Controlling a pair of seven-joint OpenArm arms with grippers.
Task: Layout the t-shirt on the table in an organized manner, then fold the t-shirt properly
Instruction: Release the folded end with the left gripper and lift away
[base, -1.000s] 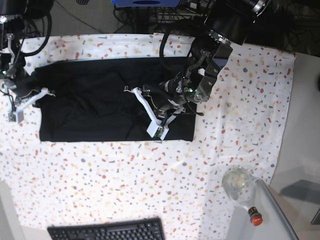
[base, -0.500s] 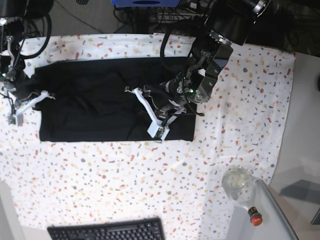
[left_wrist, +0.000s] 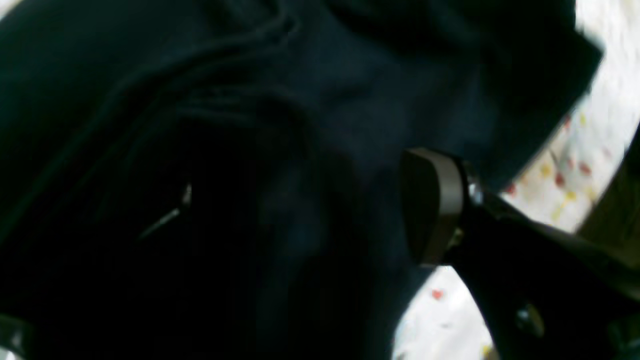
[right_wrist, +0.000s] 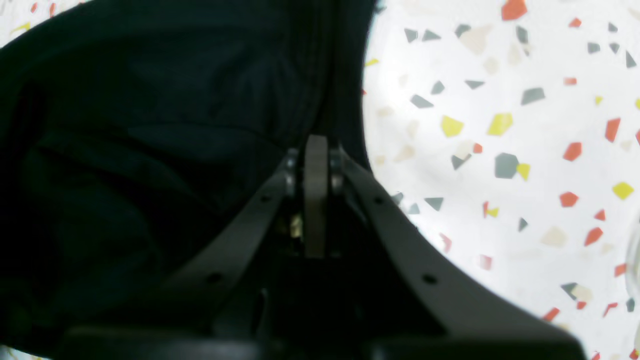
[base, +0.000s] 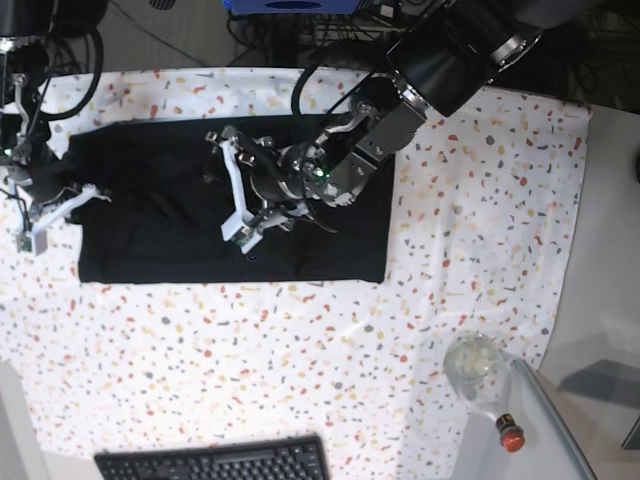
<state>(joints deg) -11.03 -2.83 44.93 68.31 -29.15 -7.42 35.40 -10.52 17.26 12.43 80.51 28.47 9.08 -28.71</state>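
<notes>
Blur and t-shirt hide most of left gripper.

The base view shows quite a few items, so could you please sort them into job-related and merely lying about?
Job-related:
t-shirt
table
left gripper
right gripper

Lying about:
keyboard
glass bottle with red cap

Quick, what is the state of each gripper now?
Left gripper: jaws open, over the t-shirt, holding nothing.
Right gripper: jaws shut at the t-shirt's edge; grip on fabric cannot be told.
</notes>
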